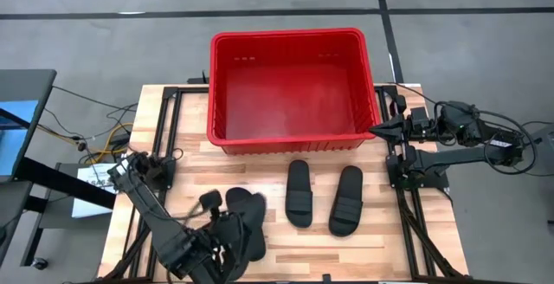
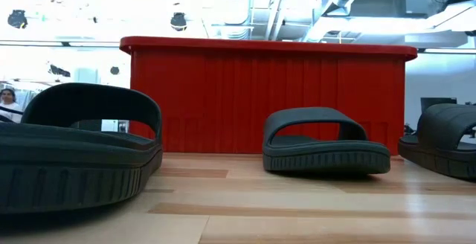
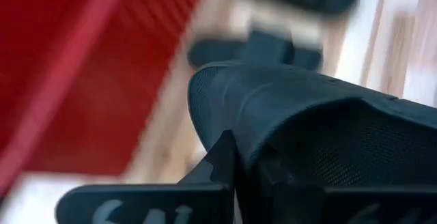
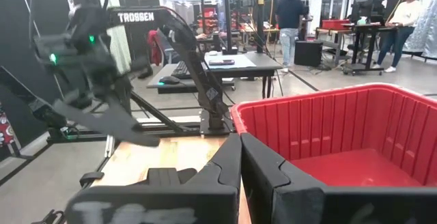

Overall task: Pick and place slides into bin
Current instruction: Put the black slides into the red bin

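Your left end effector (image 1: pixel 227 223) is clamped on a slide's (image 1: pixel 247 223) strap in front of the red bin (image 1: pixel 294 37), ready to lift it in, while the right end effector (image 1: pixel 378 129) waits pinched together beside the bin's corner.

Three black sandals lie on the tabletop (image 1: pixel 286 241): one (image 1: pixel 299 193) and a second (image 1: pixel 346 199) side by side in front of the bin, and a third (image 1: pixel 254 228) under the left arm, which holds a fourth in the air. There is one red bin (image 1: pixel 294 137). Two people (image 4: pixel 292 19) (image 4: pixel 404 22) stand in the room behind.
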You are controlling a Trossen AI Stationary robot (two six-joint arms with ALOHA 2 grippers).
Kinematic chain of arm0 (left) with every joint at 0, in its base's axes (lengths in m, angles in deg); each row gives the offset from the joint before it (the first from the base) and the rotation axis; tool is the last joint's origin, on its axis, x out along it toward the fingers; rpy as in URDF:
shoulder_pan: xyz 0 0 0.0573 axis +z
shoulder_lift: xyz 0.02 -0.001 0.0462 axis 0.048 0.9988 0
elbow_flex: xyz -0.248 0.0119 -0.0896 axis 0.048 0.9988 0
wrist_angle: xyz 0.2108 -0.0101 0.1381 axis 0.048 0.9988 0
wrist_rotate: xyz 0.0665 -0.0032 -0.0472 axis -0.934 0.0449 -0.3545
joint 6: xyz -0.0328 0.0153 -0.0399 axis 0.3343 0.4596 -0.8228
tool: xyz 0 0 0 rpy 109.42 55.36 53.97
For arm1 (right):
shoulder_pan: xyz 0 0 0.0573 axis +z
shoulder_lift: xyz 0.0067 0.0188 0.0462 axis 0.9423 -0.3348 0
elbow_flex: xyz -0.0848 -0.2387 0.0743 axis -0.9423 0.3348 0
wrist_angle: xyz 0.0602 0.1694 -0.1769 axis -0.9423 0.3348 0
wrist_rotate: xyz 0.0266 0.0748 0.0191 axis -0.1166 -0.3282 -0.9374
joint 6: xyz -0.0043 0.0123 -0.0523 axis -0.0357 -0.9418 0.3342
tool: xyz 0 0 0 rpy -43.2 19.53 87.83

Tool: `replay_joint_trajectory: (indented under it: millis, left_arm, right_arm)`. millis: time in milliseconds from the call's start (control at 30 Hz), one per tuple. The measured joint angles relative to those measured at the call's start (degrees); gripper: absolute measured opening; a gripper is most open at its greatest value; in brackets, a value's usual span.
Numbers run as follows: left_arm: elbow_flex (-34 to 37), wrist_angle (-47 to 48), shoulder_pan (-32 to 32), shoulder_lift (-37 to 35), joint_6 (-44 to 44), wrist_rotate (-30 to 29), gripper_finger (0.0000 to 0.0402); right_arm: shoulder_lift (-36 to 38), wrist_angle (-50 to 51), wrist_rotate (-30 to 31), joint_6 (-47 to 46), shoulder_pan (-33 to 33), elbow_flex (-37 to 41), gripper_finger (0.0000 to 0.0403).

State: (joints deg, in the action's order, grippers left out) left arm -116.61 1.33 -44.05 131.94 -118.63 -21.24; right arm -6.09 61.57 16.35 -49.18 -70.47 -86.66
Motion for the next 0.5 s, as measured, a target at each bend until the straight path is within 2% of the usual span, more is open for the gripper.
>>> replay_joint_trajectory:
  millis: [267,367,500]
  left_arm:
    - [-14.83,0.04,3.92,0.0,17.58,-21.37,0.0001]
    - [-18.96,-0.42,6.88,-0.18,27.29,-25.18,0.0]
    - [-17.5,-2.82,12.78,-3.68,36.63,-27.5,0.0]
  right_arm:
    - [0.0,0.0,0.0,0.0,0.01,0.0,0.0]
    - [0.0,0.0,-0.02,0.0,0.01,0.0,0.0]
    - [0.0,0.02,0.0,0.0,0.0,0.0,0.0]
